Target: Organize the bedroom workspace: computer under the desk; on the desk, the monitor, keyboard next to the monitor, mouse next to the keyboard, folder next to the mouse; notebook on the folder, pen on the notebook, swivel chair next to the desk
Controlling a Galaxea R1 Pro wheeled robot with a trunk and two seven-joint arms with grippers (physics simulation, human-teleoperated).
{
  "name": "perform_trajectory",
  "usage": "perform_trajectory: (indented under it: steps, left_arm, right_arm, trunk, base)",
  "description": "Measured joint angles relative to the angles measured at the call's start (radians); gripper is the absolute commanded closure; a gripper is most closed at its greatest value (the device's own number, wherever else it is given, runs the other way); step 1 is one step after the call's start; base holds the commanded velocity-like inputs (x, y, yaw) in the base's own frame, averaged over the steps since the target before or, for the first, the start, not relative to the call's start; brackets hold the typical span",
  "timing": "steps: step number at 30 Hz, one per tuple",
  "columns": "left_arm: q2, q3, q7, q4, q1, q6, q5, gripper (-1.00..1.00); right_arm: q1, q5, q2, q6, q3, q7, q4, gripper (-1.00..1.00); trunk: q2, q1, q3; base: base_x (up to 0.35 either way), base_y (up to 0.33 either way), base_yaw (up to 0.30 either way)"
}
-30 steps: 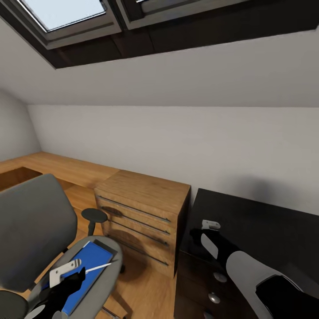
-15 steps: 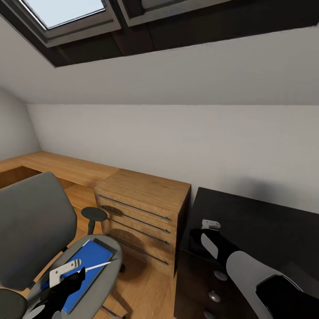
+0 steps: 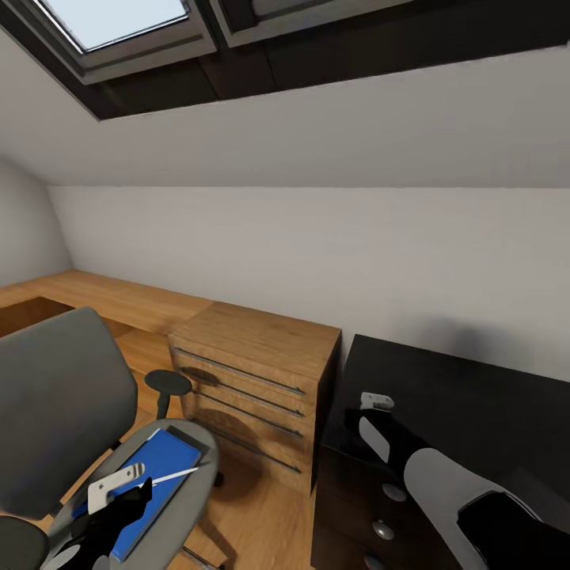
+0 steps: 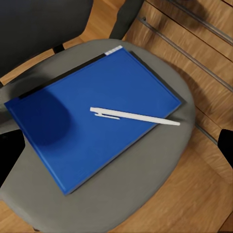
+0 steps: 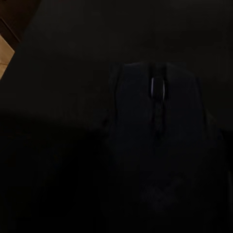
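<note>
One pen (image 4: 134, 115), blue folder (image 4: 92, 126), unlabelled

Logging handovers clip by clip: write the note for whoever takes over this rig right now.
Left gripper hovers over the swivel chair; open or shut is unclear.
Right gripper is over the desk at the mouse; grip unclear.
Folder lies on the chair seat, pen on top of it.
Done: mouse seems to be at the desk.
Left: move folder and pen to the desk, stack them, park the chair. Other items unseen.
</note>
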Motion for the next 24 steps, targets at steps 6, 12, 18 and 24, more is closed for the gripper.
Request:
perform_trajectory:
  steps: [6,12,18,24]
  left_arm:
    - [0.000,0.000,0.000,0.000,0.000,0.000,0.000,-1.00]
    - [0.000,0.000,0.000,0.000,0.000,0.000,0.000,-1.00]
    - [-0.001,-0.003,-0.001,0.000,0.000,0.000,0.000,-1.00]
    - [-0.001,-0.004,-0.001,0.000,0.000,-0.001,0.000,-1.00]
  right_arm:
    - [0.000,0.000,0.001,0.002,0.000,0.001,-0.002,1.00]
    - [0.000,0.000,0.001,0.002,-0.001,0.001,-0.002,1.00]
    - [0.000,-0.002,0.000,0.002,-0.001,0.001,-0.002,1.00]
    - [0.000,-0.004,-0.001,0.002,-0.001,-0.006,-0.002,1.00]
  trunk:
    - [0.000,0.000,0.000]
    - [0.000,0.000,0.000]
    - [0.000,0.000,0.000]
    - [0.000,0.000,0.000]
  base:
    - [0.000,0.000,0.000]
    - [0.000,0.000,0.000]
    - [0.000,0.000,0.000]
    - [0.000,0.000,0.000]
